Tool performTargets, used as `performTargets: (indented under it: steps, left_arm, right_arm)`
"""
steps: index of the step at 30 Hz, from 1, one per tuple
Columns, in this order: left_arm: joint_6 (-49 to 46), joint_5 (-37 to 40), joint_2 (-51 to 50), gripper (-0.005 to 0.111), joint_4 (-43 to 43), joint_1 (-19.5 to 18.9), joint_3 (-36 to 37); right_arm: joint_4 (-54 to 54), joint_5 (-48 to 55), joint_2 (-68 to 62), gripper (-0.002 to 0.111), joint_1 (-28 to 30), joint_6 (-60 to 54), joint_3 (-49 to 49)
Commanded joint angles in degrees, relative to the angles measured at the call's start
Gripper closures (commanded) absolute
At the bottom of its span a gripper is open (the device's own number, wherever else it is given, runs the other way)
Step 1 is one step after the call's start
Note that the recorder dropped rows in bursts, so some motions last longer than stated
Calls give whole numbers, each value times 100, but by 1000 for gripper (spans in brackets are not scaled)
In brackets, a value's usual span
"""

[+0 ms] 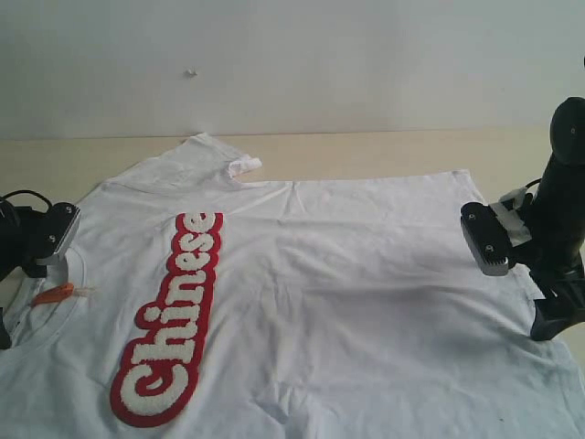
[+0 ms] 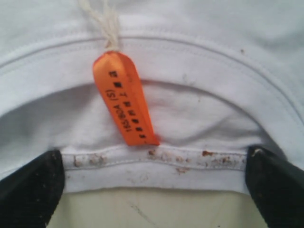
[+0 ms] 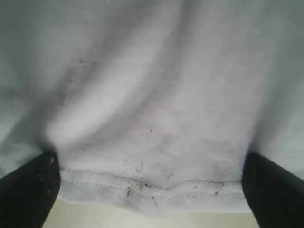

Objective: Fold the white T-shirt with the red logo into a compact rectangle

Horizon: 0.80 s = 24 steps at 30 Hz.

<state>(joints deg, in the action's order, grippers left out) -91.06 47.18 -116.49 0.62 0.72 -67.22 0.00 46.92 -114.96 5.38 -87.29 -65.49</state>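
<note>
Tabletop [image 1: 366, 155]: white T-shirt [image 1: 347, 293] between grippers [image 1: 57, 230] [image 1: 486, 240]

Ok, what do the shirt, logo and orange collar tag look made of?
The white T-shirt: soft matte knit, likely cotton; it wrinkles. The red logo: fuzzy towel-like white letters on red backing. The orange tag: smooth, slightly glossy ribbon, probably synthetic.

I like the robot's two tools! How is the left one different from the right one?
The left tool straddles the white T-shirt's curved collar; the right tool straddles its straighter hem. An orange tag lies by the left tool; none by the right tool. Both are open.
</note>
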Motion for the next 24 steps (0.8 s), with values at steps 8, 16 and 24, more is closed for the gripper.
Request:
performTargets:
  steps: [8, 16, 24]
  left_arm:
    - [-25, -106, -288, 2, 5, -15, 100]
    - [-25, -106, -288, 2, 5, -15, 100]
    - [-25, -106, -288, 2, 5, -15, 100]
  right_arm:
    - [90, -374, -91, 12, -9, 42, 44]
    - [90, -141, -91, 95, -9, 42, 44]
    - [90, -124, -91, 108, -9, 42, 44]
